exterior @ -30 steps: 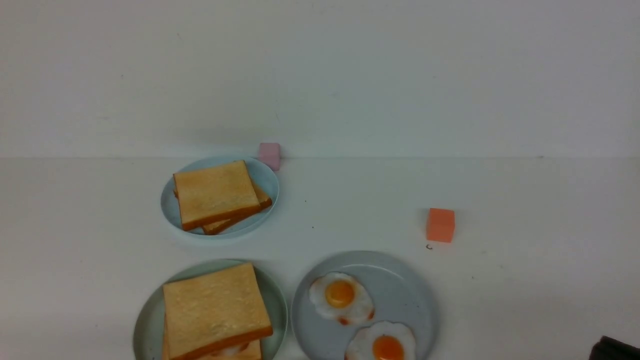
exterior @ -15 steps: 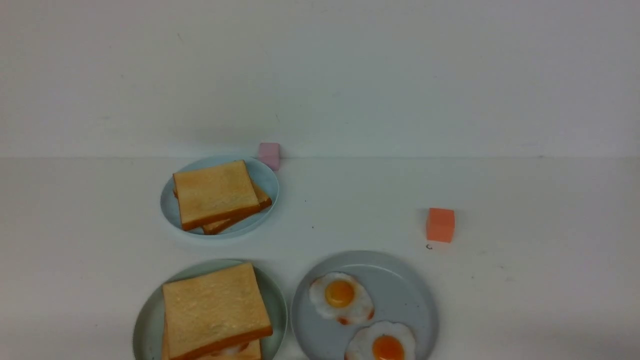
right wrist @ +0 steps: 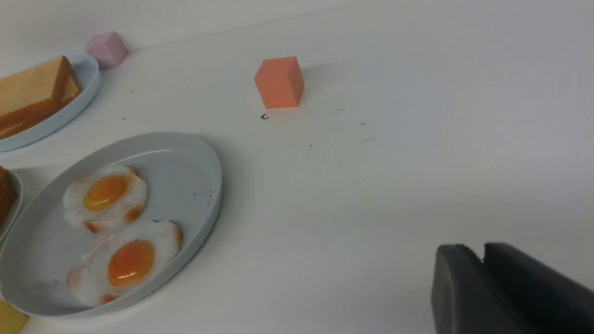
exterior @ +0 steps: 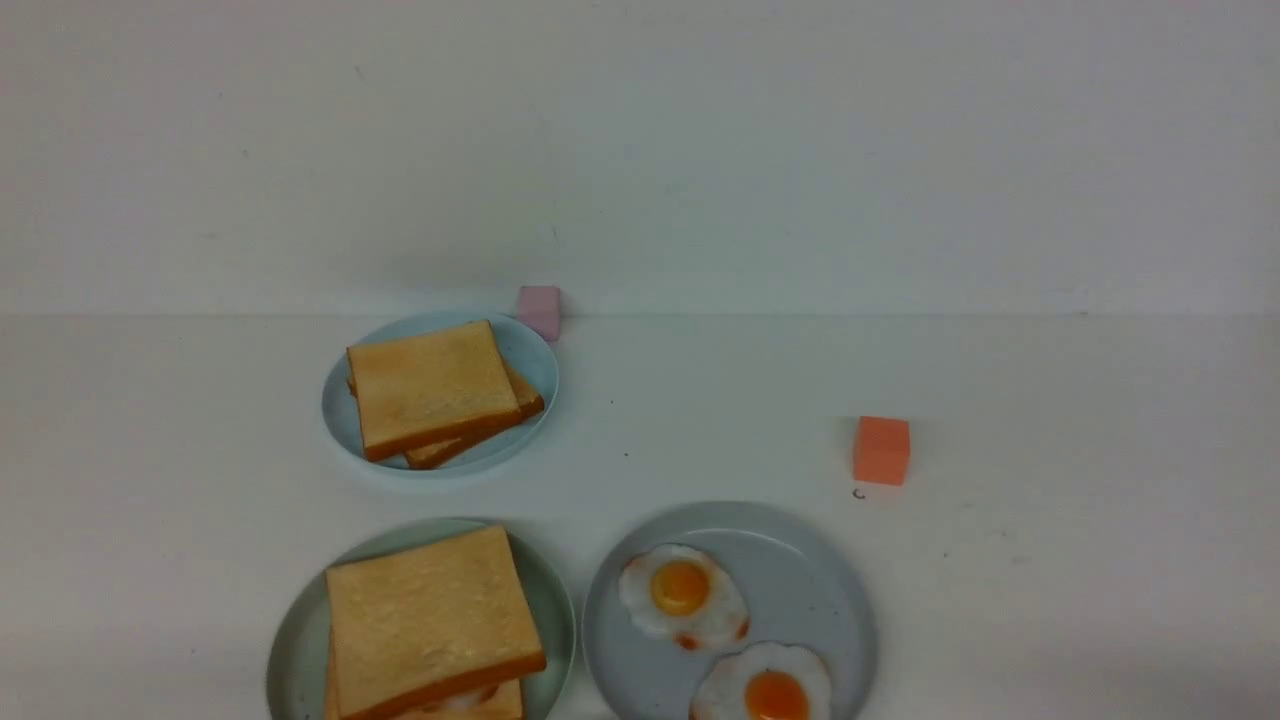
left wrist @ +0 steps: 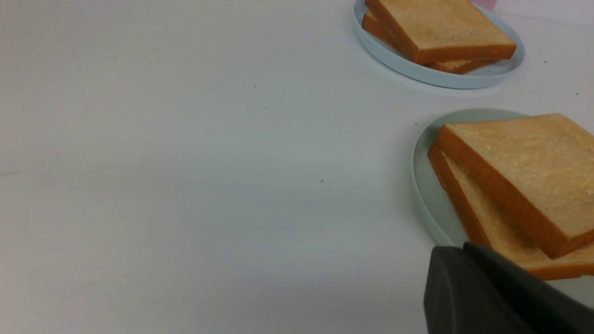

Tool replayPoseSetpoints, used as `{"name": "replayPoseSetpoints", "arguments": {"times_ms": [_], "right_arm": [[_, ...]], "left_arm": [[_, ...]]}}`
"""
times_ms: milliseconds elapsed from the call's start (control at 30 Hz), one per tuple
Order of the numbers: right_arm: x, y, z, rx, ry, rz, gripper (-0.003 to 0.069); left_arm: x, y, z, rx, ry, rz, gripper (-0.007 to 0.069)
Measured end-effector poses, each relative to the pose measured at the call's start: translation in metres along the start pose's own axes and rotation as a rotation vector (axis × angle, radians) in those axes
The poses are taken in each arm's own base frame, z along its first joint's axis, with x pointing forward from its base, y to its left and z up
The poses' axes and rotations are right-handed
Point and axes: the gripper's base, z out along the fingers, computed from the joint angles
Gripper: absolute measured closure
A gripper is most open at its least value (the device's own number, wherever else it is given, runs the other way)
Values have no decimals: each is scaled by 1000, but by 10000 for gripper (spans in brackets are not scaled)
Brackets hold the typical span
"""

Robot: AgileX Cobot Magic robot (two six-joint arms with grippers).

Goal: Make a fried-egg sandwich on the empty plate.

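Note:
The fried-egg sandwich (exterior: 432,625) lies on the pale mint-green plate (exterior: 295,640) at the front left: two toast slices with a bit of white egg showing between them at the front. It also shows in the left wrist view (left wrist: 519,185) on the plate (left wrist: 424,195). My left gripper (left wrist: 464,248) is shut and empty, just in front of the plate. My right gripper (right wrist: 480,248) is slightly open and empty over bare table, to the right of the egg plate. Neither gripper shows in the front view.
A grey-blue plate (exterior: 820,570) beside the sandwich holds two fried eggs (exterior: 682,595) (exterior: 765,688). A smaller light-blue plate (exterior: 535,365) behind holds a plain toast stack (exterior: 435,390). A pink cube (exterior: 539,308) stands at the back wall, an orange cube (exterior: 881,450) to the right.
A dark part of the right arm at the front view's bottom right corner a second ago has left that view. Nothing on the table has moved.

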Motion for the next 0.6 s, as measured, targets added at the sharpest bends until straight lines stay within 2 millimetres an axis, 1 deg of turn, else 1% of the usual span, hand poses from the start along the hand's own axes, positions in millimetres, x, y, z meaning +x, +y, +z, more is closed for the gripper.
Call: {"name": "replayPoseSetpoints", "arguments": {"times_ms": [600], "right_arm": [[0,0,0,1,1,-1,531]], "left_arm": [[0,0,0,0,0,0,585]]}}
